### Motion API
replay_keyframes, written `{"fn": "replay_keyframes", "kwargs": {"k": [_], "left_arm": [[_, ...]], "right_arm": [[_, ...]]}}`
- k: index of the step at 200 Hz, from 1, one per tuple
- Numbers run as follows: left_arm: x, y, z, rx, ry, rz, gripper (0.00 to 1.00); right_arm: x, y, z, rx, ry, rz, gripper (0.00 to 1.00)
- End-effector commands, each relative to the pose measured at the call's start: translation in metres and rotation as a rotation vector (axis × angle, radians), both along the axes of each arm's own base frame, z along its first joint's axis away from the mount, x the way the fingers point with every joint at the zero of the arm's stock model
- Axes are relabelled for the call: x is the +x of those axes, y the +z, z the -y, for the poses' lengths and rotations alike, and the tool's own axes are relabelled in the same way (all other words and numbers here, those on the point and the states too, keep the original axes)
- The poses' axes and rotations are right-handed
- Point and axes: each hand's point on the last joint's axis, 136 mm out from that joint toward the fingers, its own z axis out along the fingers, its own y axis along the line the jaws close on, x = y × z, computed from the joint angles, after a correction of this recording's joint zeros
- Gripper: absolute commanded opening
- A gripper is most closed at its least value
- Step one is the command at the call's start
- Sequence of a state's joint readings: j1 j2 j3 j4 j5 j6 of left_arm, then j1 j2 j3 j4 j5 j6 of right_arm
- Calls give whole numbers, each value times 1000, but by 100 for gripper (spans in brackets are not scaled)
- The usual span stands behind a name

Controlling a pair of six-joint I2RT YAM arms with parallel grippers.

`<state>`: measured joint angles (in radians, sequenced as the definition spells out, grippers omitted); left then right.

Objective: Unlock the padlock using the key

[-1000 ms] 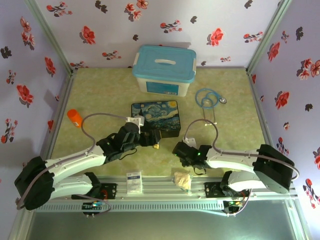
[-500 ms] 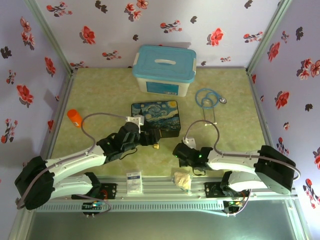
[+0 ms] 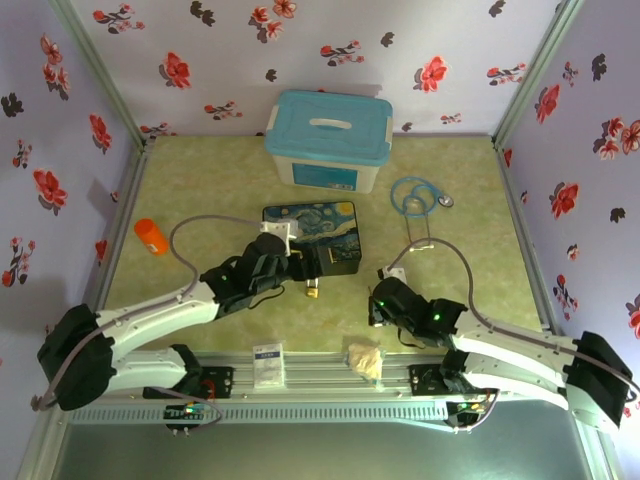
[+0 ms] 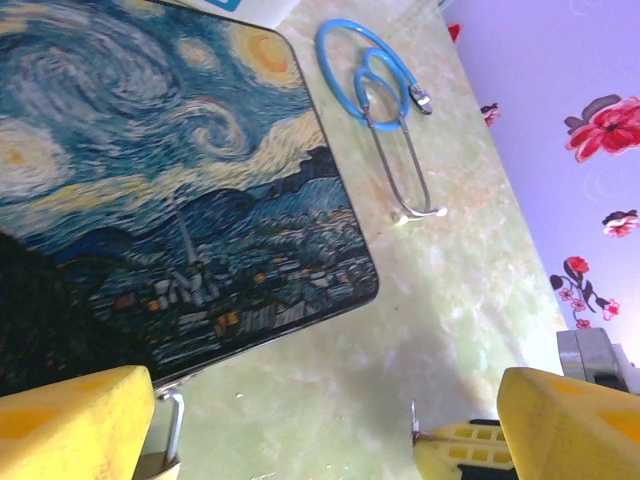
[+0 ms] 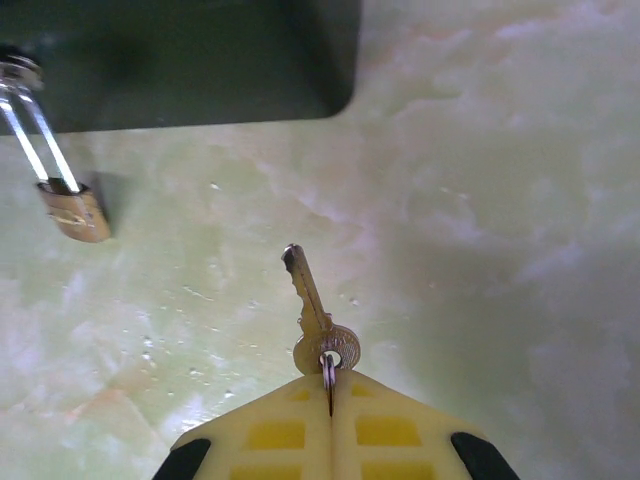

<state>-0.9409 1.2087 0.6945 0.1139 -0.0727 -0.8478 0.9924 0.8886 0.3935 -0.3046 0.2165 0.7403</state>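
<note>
1. From the top view, the padlock [image 3: 312, 291] lies on the table just off the near edge of the painted box [image 3: 312, 235]. My left arm stretches long towards that edge. The left gripper [image 3: 303, 269] sits at the box's near side, right by the lock, which I judge is the spot for steadying the body. My right arm is folded low, with the right gripper [image 3: 379, 302] near the box's near right corner, aimed at the lock.
2. From the left wrist, the yellow fingers [image 4: 70, 420] stand spread wide with nothing between them. The lock's silver shackle peeks out just beside one finger, below the middle of the box's near edge.
3. From the right wrist, the fingers are pressed together, pinching the ring of the key [image 5: 315, 315]. That grip lets the blade stick out free, pointing towards the box. The lock rests apart from the blade tip, close under the box's near edge, so I reckon the key must swing across to meet it.
</note>
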Motion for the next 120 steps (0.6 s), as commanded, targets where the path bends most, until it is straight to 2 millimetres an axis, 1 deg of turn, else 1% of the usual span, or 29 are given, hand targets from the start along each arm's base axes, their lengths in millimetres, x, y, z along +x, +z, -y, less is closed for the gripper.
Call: {"fn": "replay_keyframes", "kwargs": {"k": [1,20,40,54,95,101,120], "left_arm": [[0,17,20,-91,-43,2,86],[-5,22,35,-126,-107,-4,78],[-11,24,46,-119,-162,-7,76],[-14,25,51,-124,-192,-10,74],[-23,26,64,-128,-268,-15,65],[-24,26,66,-134,-279,-19,63],[-29,23,73,-144,-319,-30,51]], "right_arm": [[5,31,-19,48,119,98,0],[5,52,-30,75,199,160,0],[7,68,-36,107,242,220,0],[8,76,-40,119,256,248,0],[13,93,-51,130,285,273,0],[13,95,-53,139,289,276,0],[15,101,-56,161,285,291,0]]}}
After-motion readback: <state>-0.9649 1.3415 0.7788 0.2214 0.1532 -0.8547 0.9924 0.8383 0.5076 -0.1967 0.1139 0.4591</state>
